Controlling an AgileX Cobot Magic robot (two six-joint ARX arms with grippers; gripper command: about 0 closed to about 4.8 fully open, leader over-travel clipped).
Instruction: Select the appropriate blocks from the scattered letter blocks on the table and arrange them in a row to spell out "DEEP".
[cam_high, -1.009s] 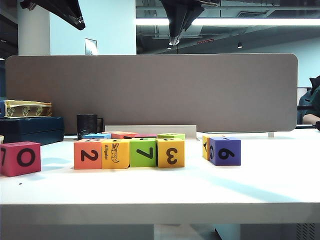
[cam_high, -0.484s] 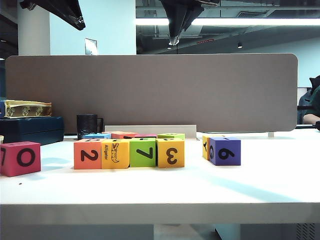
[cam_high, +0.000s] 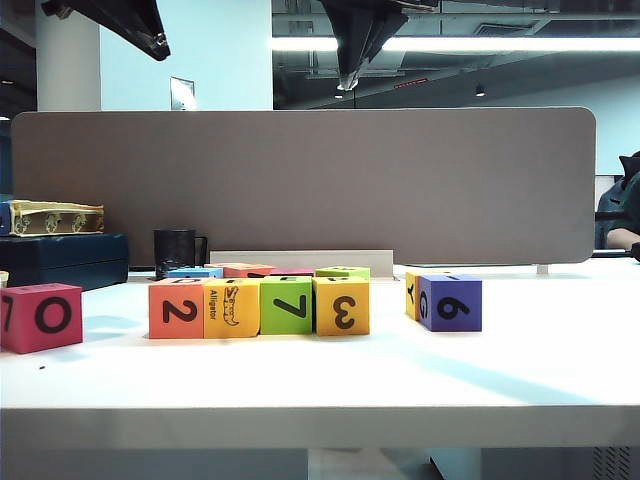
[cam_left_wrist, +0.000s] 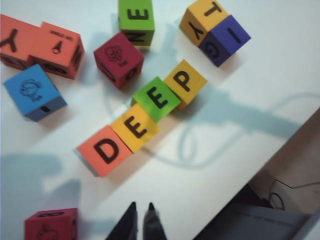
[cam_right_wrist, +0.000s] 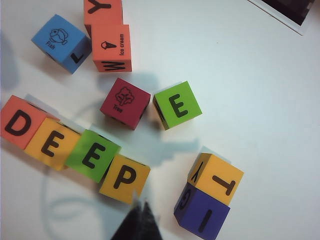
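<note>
Because the word has to read from above, the four chosen blocks lie face-up and side by side, touching in a single row: the orange D block (cam_left_wrist: 105, 150), the yellow E block (cam_left_wrist: 135, 127), the green E block (cam_left_wrist: 157, 99) and the yellow-orange P block (cam_left_wrist: 184, 83). Seen from the exterior camera, the same row shows its side faces instead, a 2, an alligator drawing, a 7 and a 3, near the front of the white table (cam_high: 320, 385). The left gripper (cam_left_wrist: 140, 209) hangs above the table with its fingers nearly together and nothing between them; the row lies just beyond its tips, the D block nearest. The right gripper (cam_right_wrist: 141, 209) is likewise closed and empty, raised clear, with the P block just ahead of its tips and the yellow T block (cam_right_wrist: 216, 179) and purple block (cam_right_wrist: 202, 216) stacked against each other off to one side. By this reading the spelling is done, and both arms look pulled back so as not to nudge the row. The unused blocks sit farther from both grippers: a spare green E block (cam_right_wrist: 177, 105), a dark red tree block (cam_right_wrist: 125, 102), a blue fish block (cam_right_wrist: 61, 41) and two orange-red blocks (cam_right_wrist: 111, 46), all apart from the row. No container holds any block; a black mug (cam_high: 177, 250) at the table's rear shows no visible contents.
</note>
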